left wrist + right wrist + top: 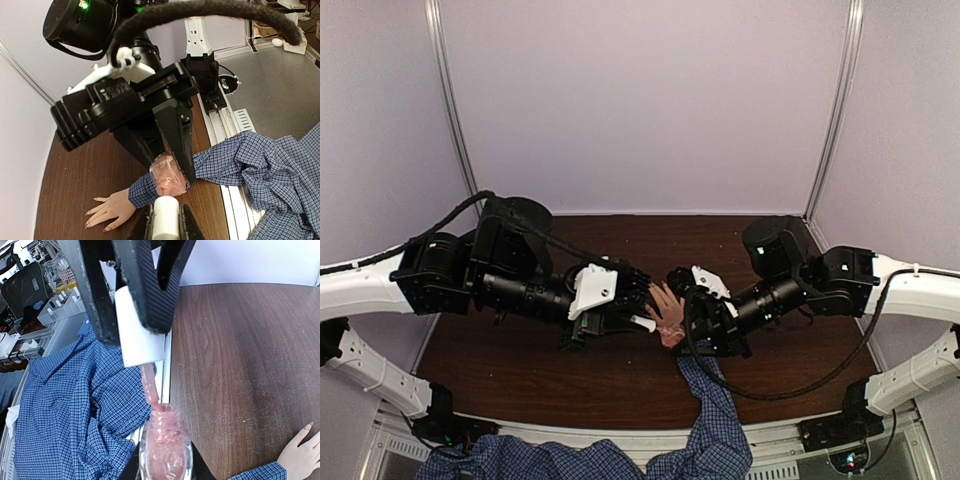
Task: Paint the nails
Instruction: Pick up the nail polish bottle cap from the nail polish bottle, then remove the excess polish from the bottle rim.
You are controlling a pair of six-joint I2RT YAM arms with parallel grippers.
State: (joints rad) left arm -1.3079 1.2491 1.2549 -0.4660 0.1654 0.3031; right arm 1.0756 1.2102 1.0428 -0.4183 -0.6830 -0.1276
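Tightly, both fingers [636,298] crowd hand [668,318] (mid tbl [610,385]).

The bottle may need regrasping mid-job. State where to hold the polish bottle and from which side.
Grip the polish bottle on its glass body below the neck, pinching opposite sides, as the right tool does. Come from the side: the open mouth must stay free, since the brush stem under the white cap enters it from the top.

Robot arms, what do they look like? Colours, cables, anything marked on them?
Both the left arm and right arm have white rear links, black motor housings and forearms, and white wrist brackets. A black braided cable runs along each. The fingers are black and ribbed.
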